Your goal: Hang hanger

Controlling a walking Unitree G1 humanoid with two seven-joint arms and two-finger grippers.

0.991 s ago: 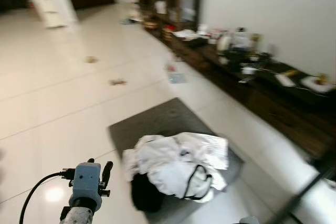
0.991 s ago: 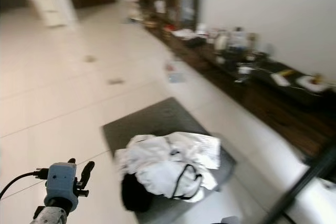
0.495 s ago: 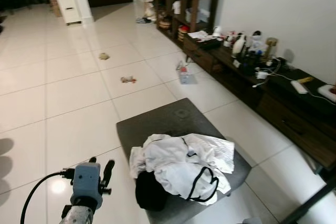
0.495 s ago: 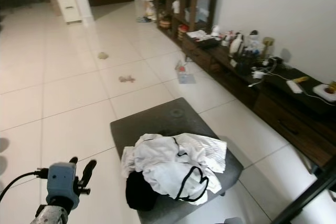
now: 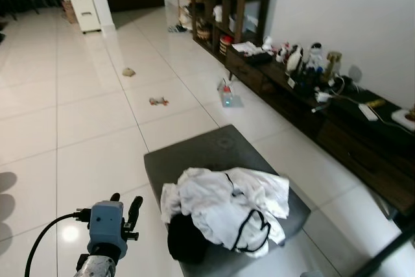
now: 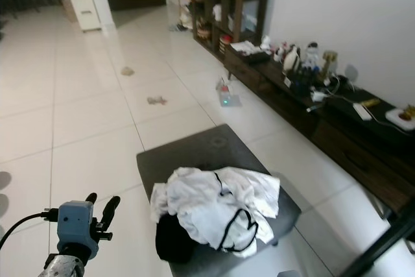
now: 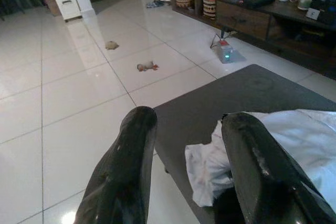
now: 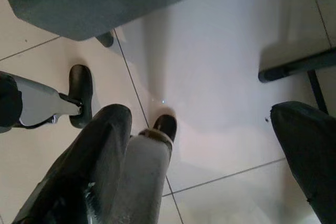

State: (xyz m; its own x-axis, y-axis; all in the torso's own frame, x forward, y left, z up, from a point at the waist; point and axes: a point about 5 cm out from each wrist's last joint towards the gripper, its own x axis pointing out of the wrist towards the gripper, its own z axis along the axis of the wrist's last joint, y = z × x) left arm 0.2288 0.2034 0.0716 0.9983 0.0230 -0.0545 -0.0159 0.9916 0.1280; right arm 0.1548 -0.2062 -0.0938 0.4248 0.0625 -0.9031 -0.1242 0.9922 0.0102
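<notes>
Currently I am holding my left gripper (image 7: 184, 171) raised and pointing forward, fingers spread wide with nothing between them, toward the grey ottoman (image 5: 194, 154) carrying a heap of white clothes (image 5: 227, 205). My right gripper (image 8: 210, 161) is hanging toward the floor, fingers wide apart. I cannot make out a hanger or any writing.

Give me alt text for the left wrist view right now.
The open left claw points at a dark grey bench that has a crumpled white garment piled on it. Beyond lie pale floor tiles with two small scattered items and a dark wooden sideboard.
</notes>
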